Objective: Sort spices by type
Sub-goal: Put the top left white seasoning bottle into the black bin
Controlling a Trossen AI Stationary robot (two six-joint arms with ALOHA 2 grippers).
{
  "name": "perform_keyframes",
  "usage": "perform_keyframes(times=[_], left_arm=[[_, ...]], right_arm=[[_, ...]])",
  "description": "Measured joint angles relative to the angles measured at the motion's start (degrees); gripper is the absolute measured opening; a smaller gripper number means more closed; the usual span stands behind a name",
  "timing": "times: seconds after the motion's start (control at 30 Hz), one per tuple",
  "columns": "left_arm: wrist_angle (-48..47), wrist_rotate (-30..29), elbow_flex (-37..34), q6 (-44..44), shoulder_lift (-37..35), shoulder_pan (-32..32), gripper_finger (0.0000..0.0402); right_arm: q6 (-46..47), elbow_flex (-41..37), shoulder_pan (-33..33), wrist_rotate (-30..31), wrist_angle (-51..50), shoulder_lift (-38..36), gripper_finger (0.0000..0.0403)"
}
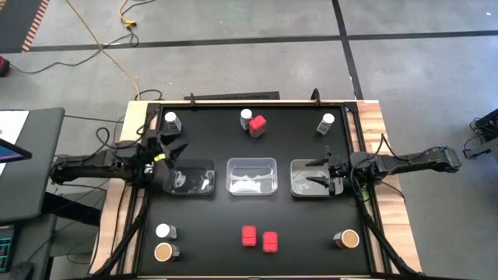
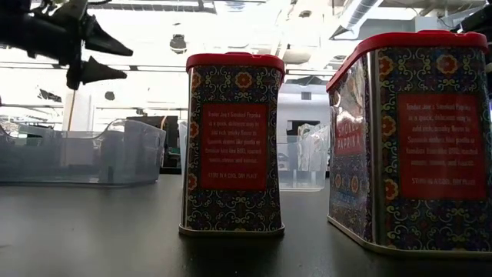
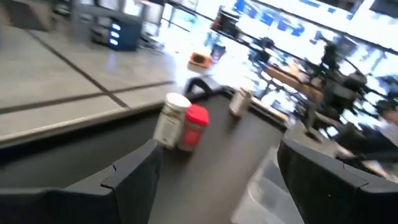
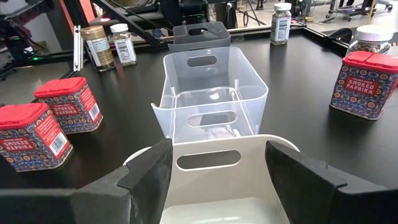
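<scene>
Both grippers hover empty over the outer trays; spices lie scattered on the black surface [image 1: 202,233].

Left gripper [image 1: 173,145], left of centre, has jaws wide apart above the left tray [image 1: 191,178]; right gripper [image 1: 318,174], jaws partly apart and holding nothing, sits over the right tray [image 1: 299,169]. Middle tray [image 1: 251,176] lies between them. Two smoked paprika tins [image 1: 258,238] stand at lower centre, a third [image 1: 257,125] touching a white-capped jar [image 1: 246,117] at upper centre; other jars stand near the corners.
</scene>
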Motion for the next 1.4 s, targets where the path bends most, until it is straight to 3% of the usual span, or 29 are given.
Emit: perform_keyframes(times=[0.17,0.3,0.5,0.73,0.97,1.1,1.27,1.4], left_arm=[[-0.02,-8.88,5.22,1.9,4.57,0.63,0.0306],[-1.64,-9.44,11.54,6.0,9.33,3.22,0.0306],[-12.43,-9.84,24.57,4.01,16.55,9.1,0.0306],[-19.28,-7.85,37.11,13.69,24.73,13.78,0.0306],[-19.57,-10.76,42.41,22.64,31.59,15.57,0.0306],[-19.74,-10.88,42.5,20.56,34.2,15.61,0.0306],[-24.2,-8.02,43.04,18.85,37.94,16.96,0.0304],[-33.0,1.45,47.36,15.74,42.75,24.08,0.0288]], right_arm=[[-0.02,0.0,0.02,0.0,0.0,0.02,0.0286],[-0.02,0.0,0.0,0.0,0.0,0.0,0.0286],[0.0,0.0,0.0,0.0,-0.01,0.0,0.0286],[-0.02,0.0,0.01,0.0,0.0,0.0,0.0286],[-0.02,0.0,0.01,0.0,0.0,0.01,0.0286],[-0.02,0.0,0.0,0.0,0.0,0.02,0.0286],[-0.02,0.0,0.02,0.0,-0.02,0.02,0.0286],[-0.02,0.0,0.0,0.0,0.0,0.02,0.0286]])
